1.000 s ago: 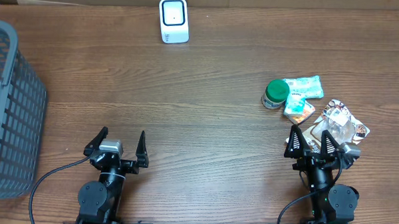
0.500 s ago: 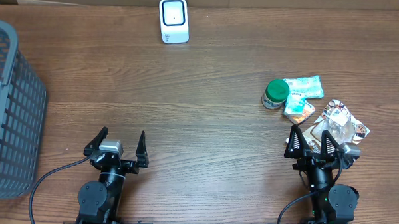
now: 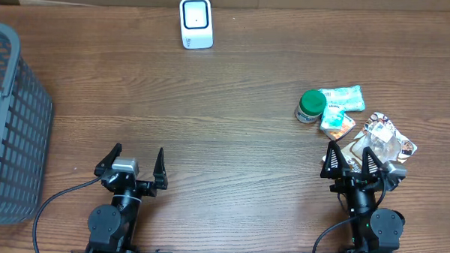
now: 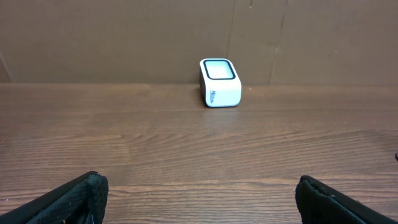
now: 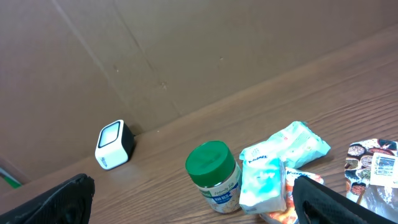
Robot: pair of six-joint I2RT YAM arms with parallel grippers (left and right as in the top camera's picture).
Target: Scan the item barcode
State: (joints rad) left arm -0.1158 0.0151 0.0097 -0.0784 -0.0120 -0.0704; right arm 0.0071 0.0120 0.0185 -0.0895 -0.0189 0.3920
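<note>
Facing only the scanner (image 4: 220, 83), the left wrist view misses the jar (image 5: 214, 177) (left gripper (image 3: 138, 150) and right gripper (image 3: 349, 150) spread).

White scanner (image 3: 196, 22), green-lidded jar (image 3: 310, 105), grey basket (image 3: 11, 126), brown woodgrain table (image 3: 210, 111).

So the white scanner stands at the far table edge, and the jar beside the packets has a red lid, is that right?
Not quite: the jar has a green lid, as the right wrist view shows; the white scanner and packets are as stated.
</note>
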